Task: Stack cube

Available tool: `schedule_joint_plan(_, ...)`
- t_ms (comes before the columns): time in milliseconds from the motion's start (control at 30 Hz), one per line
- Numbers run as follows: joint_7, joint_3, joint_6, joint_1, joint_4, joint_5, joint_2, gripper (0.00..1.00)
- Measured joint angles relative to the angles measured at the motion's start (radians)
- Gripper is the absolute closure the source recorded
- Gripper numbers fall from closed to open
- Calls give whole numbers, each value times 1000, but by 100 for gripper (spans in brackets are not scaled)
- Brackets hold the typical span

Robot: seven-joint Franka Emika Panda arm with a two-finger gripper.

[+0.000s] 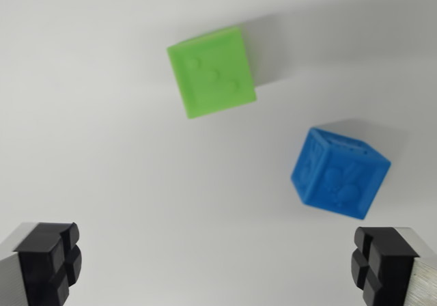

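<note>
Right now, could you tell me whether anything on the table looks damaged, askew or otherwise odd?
Nothing stands out. The green cube and blue cube sit apart on the white table, each turned at its own angle, both intact as far as this view shows. The gripper is open and empty, its pads clear of both.

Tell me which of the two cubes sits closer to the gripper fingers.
The blue cube, low on the wrist view's right just above the right fingertip. The green cube lies farther up, near the top. The gripper is open and empty.
</note>
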Motion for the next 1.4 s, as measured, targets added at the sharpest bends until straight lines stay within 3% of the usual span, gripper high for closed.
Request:
schedule_joint_plan(433, 4, -30, 106, -33, -75, 17, 25, 0)
schedule_joint_plan(767, 3, -53, 195, -65, -124, 39, 63, 0)
schedule_joint_plan(1100, -9, -67, 283, -106, -159, 70, 111, 0)
schedule_joint_plan(1400, -27, -69, 353, -142, -173, 97, 164, 0)
